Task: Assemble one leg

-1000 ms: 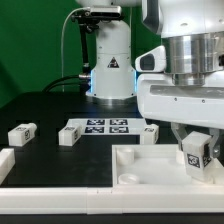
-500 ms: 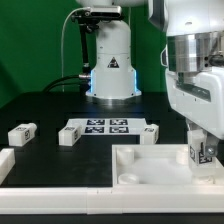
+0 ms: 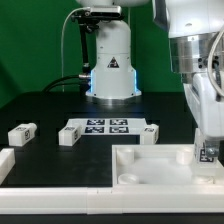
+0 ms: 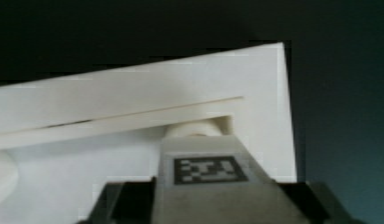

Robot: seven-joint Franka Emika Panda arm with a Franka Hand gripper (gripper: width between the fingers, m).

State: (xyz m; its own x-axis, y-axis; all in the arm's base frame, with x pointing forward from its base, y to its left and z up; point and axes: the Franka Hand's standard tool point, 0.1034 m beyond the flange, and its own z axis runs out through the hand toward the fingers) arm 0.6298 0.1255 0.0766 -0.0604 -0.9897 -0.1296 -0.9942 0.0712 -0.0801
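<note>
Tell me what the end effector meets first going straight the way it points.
Probably the white square piece, near its corner socket, with the held leg touching first; depth unclear.

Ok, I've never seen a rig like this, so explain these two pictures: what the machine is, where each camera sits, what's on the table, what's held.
The machine is a robot arm. Its end effector, a two-finger clamp, is shut on the leg, a small white peg with a square tag. The wide picture comes from a camera off the arm. The close one comes from a camera on the wrist, looking past the held leg at the large white square piece. On the dark table also lie the marker board, which only carries tags, and loose legs.
</note>
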